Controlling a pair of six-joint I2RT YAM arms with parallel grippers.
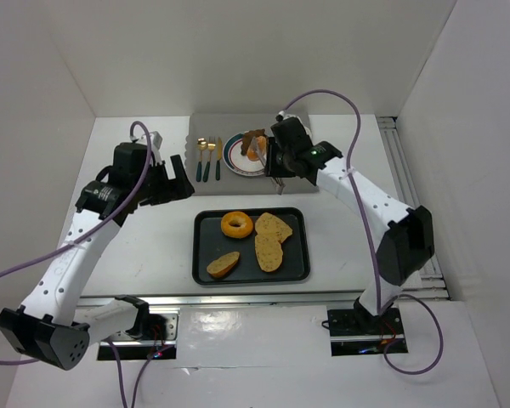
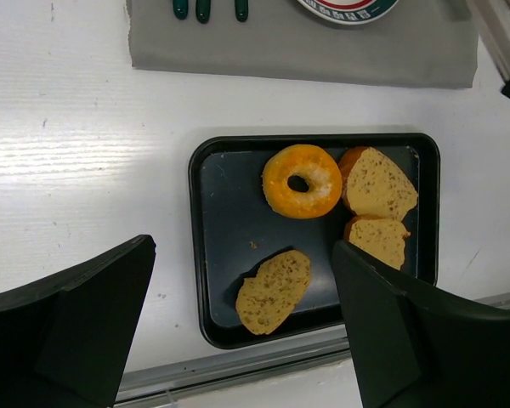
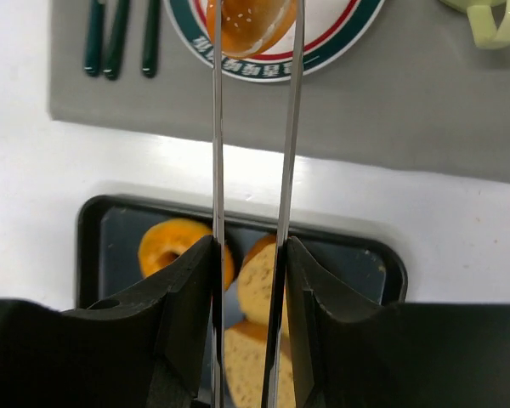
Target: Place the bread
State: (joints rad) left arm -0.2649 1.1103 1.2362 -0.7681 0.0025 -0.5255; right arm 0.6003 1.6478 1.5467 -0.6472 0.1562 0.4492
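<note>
My right gripper (image 3: 248,255) is shut on a pair of metal tongs (image 3: 217,127), whose two blades reach out over the round plate (image 3: 340,34). A sesame bread roll (image 3: 246,21) sits between the tong tips above the plate (image 1: 236,157); I cannot tell whether it touches the plate. In the top view the roll (image 1: 254,146) shows just left of the right gripper (image 1: 276,157). My left gripper (image 2: 238,331) stands open and empty, high up just past the far left corner of the black tray (image 2: 206,255). From above, the left gripper (image 1: 174,183) hangs left of the tray (image 1: 299,272).
On the tray lie a glazed donut (image 1: 236,224) and three bread slices (image 1: 274,227) (image 1: 269,252) (image 1: 223,264). A grey mat (image 1: 204,183) carries the plate and green-handled cutlery (image 1: 208,160). A pale green cup (image 3: 493,21) stands right of the plate. White walls enclose the table.
</note>
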